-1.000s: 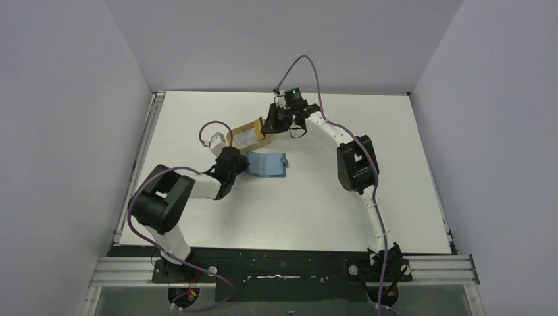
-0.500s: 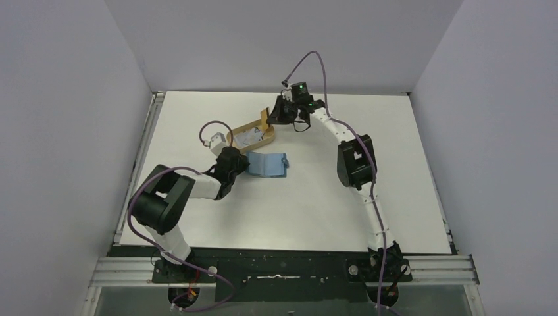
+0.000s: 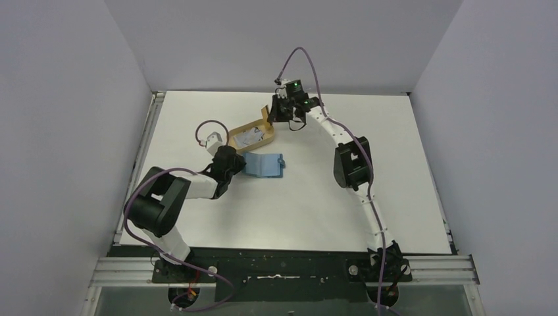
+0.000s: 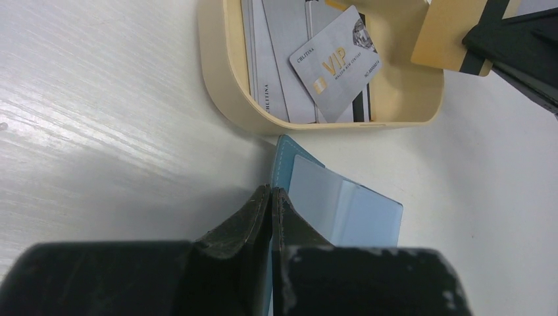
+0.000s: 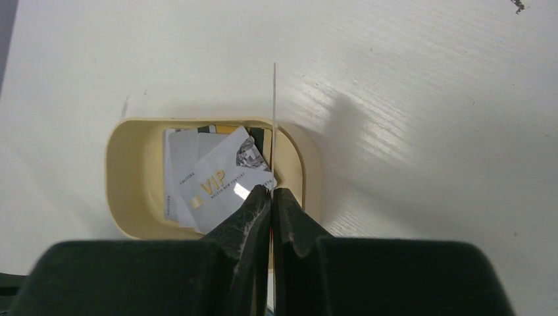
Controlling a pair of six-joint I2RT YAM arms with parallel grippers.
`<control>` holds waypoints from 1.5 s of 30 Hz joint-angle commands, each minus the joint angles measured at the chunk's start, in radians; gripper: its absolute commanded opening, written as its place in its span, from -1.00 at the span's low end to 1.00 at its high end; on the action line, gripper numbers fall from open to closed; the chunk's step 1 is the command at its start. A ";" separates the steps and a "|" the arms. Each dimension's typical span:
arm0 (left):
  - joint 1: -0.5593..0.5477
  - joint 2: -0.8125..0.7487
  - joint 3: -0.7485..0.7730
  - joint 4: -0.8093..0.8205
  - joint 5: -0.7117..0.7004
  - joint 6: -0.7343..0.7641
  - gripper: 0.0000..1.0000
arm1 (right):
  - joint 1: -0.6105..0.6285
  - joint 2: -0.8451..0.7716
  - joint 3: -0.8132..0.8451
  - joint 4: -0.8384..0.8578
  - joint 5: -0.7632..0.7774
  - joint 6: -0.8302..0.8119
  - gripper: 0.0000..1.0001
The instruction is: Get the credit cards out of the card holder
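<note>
The card holder (image 3: 265, 165), a teal-blue wallet, lies open on the white table with its pale blue pockets (image 4: 342, 210) showing. My left gripper (image 4: 272, 191) is shut on its left edge. Several whitish-grey credit cards (image 4: 316, 59) lie in the oval tan tray (image 3: 252, 136), a VIP card (image 5: 217, 181) on top. My right gripper (image 5: 271, 189) is shut on a yellowish credit card (image 4: 454, 33) and holds it upright above the tray's right end. That card appears edge-on as a thin line (image 5: 274, 118) in the right wrist view.
The tan tray's rim (image 4: 217, 85) stands just beyond the card holder, almost touching it. White table (image 3: 368, 191) spreads to the right and front. Grey walls close in the back and both sides, and a metal rail (image 3: 141, 158) runs along the left edge.
My right gripper has moved back from the tray's right end, carrying the yellowish card. The left gripper and the card holder have shifted slightly left.
</note>
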 commanded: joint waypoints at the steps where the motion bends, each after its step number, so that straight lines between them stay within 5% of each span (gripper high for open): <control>1: 0.014 -0.049 -0.005 0.004 0.023 0.014 -1.00 | 0.036 0.005 0.025 -0.017 0.102 -0.136 -1.00; 27: 0.060 -0.188 -0.103 -0.102 0.062 0.040 -1.00 | 0.141 0.022 0.010 -0.066 0.505 -0.471 -1.00; 45: 0.101 -0.231 -0.132 -0.126 0.085 0.048 -1.00 | 0.200 0.096 0.110 -0.169 0.350 -0.529 -1.00</control>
